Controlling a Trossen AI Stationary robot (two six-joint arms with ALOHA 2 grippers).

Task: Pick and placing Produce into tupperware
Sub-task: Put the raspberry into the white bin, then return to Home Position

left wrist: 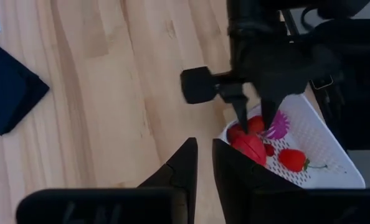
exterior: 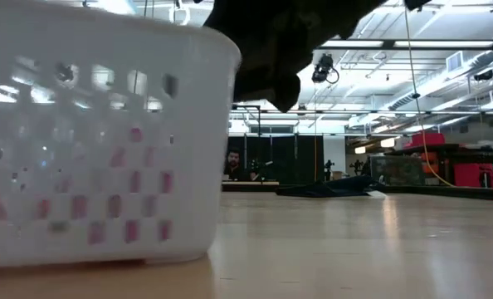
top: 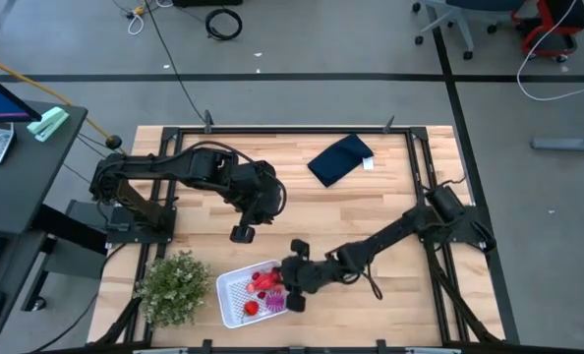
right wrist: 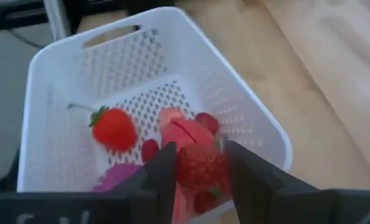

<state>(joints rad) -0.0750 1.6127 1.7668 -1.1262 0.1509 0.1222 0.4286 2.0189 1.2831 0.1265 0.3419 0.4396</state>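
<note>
The tupperware, a white perforated basket, stands near the table's front edge, left of the middle. In it lie a strawberry, a larger pink-red piece, small red fruits and a spiky magenta piece. My right gripper hangs over the basket's right part, shut on a red bumpy fruit. My left gripper is raised above the table beyond the basket, its fingers shut with nothing between them. My right gripper pinches the red bumpy fruit by its two sides between its two fingers. The fingers slant down from the table's right side. The fruit is lifted clear, above the pieces lying in the basket.
A green bushy plant stands just left of the basket. A dark navy folded cloth lies near the table's back edge, just right of the middle. Bare wood stretches between the cloth and the basket. A person shows in the room behind.
</note>
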